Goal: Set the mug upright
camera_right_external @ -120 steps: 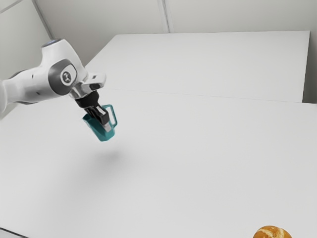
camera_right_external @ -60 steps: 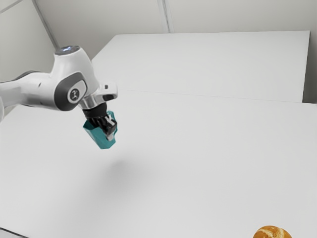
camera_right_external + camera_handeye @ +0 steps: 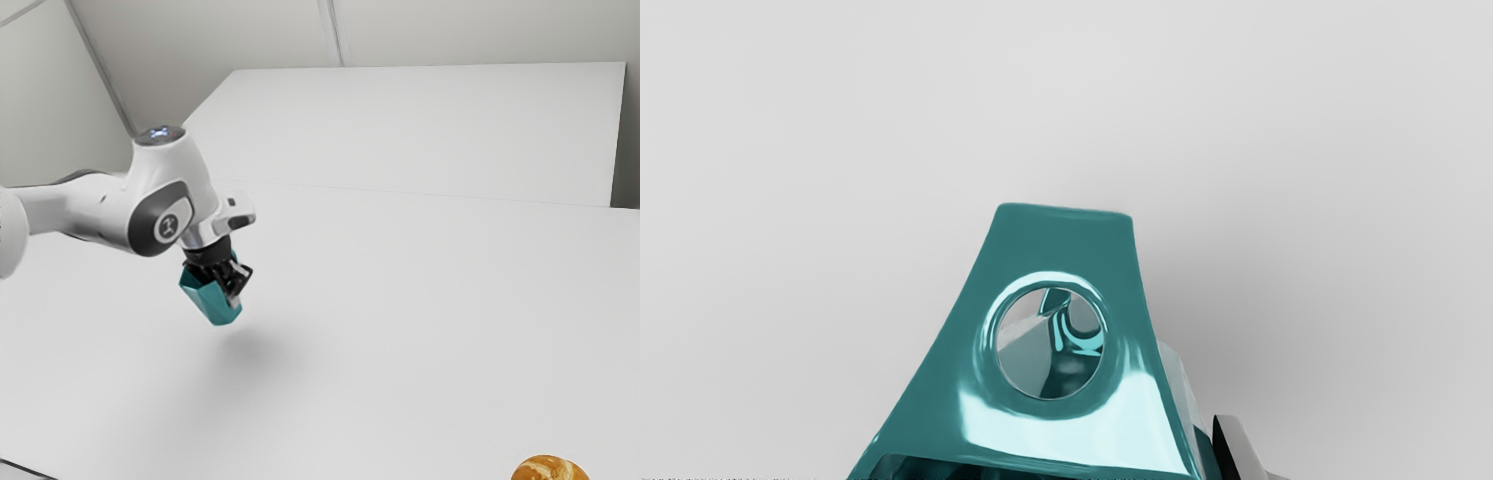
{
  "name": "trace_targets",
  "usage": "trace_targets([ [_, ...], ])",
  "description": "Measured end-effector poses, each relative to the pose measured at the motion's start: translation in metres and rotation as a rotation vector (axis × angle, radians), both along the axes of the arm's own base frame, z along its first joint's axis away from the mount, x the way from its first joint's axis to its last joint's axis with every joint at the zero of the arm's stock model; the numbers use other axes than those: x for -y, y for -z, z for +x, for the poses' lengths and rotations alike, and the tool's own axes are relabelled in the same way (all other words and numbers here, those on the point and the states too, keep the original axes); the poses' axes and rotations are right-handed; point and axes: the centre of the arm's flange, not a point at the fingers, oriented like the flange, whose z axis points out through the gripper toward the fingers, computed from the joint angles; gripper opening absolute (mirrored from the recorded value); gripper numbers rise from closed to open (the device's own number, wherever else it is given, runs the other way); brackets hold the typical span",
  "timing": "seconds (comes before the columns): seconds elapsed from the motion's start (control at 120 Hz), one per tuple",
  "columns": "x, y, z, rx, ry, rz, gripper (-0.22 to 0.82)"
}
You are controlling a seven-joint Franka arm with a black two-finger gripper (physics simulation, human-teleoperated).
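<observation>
**Mug held aloft, tilt to be righted**

And here is the mug [image 3: 211, 302], held above the bench [image 3: 400, 330] on a clear slant, its wider end tipped toward the exterior view's left, its narrower end low. It is gripped by the jaws, closed on its body, with one fingertip [image 3: 1241, 448] seen beside it in the wrist view. The righting is the step in hand, by the look of it: the lean must be taken out, the base brought level and lowered flat, and only then should the grip be released, or a topple is risked.

The arm [image 3: 150, 215] is angled in from the exterior view's left. Below, a soft shadow is cast on the smooth, pale bench; a roll [image 3: 550, 469] is seen at the near edge, well apart. Beyond, the room is closed off by plain, light walls [image 3: 480, 30].
</observation>
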Motion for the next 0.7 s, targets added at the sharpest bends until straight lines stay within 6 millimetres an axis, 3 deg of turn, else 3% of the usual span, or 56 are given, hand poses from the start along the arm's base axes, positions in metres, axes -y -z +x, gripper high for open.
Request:
trace_targets([
  [0.7, 0.0, 0.053, 0.013, -0.05, -0.112, 0.007, -0.18],
])
